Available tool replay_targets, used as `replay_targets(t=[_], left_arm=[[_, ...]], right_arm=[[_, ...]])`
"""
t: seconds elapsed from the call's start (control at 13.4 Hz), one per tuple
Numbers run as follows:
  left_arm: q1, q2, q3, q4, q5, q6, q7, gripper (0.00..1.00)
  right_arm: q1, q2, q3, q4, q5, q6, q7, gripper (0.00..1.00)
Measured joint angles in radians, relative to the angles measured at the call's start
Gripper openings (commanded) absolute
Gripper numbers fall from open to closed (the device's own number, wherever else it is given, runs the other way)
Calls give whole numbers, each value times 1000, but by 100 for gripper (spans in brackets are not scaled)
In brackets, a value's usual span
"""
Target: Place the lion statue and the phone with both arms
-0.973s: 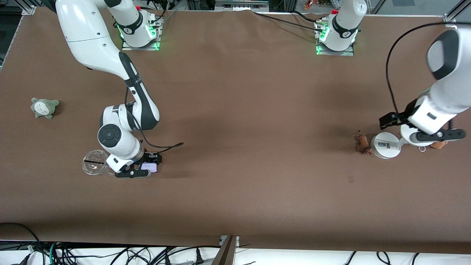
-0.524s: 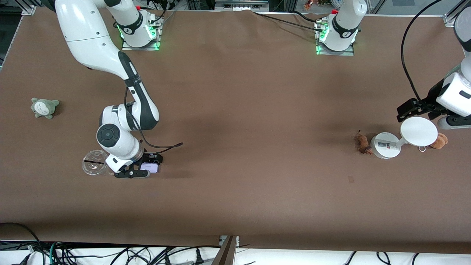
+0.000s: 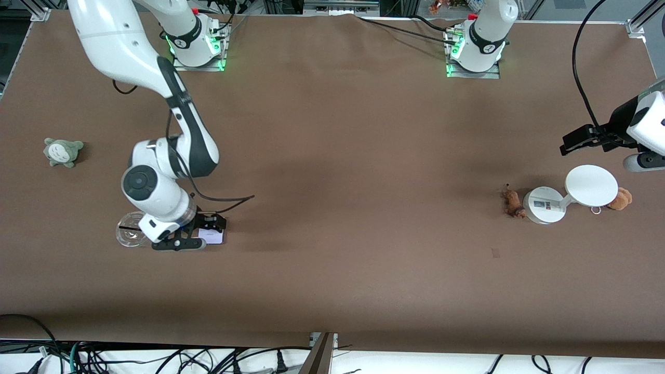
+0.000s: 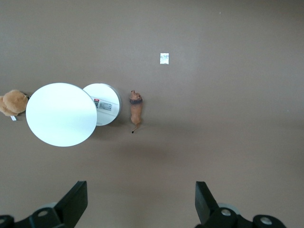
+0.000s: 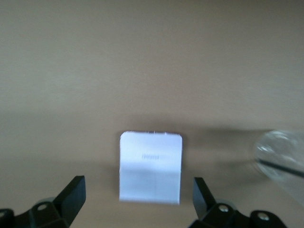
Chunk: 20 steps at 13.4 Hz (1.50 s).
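So the right tool (image 3: 200, 235) is down low right over the phone (image 3: 211, 236), fingers (image 5: 71, 192) spread wide either side of it and not gripping anything. The phone lies flat on the brown desk (image 3: 332, 171) toward the right arm's end, a pale slab in the right wrist view (image 5: 150, 167), with a clear plastic cup (image 3: 130, 235) just beside it. A grey-green plush toy (image 3: 63, 151) sits farther from the front camera, out near the edge at that same end. Over at the left arm's end, the left tool (image 4: 140, 202) is up in the air above bare desk, near the white stand (image 3: 566, 196), jaws wide and empty. The lion statue (image 3: 511, 202) lies on the desk just beside the stand's round base, maybe touching it, can't really tell; in the left wrist view (image 4: 136, 110) it's a thin brown figurine. An orange-brown plush (image 3: 620, 199) with a keyring sits by the stand's disc.
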Motion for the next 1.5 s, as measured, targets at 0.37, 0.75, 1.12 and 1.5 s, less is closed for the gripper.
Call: replay_targets(t=[0.37,0.75,1.12,1.5], left_arm=[[1,1,-3,9,-1,-19,0,100],[-1,2,-7,13,-1,-24,0,100],[-7,17,-8,32,-1,-25,0,100],[-4,26,-4,59,-1,-31,0,100]], right_arm=[[-1,-329,-7,8,3,-438,11,100],[-3,-525,-57,9,2,-640,4,100],[-4,-531,-57,66,2,-650,3,100],[-8,-519,-56,84,2,-716,40,100]])
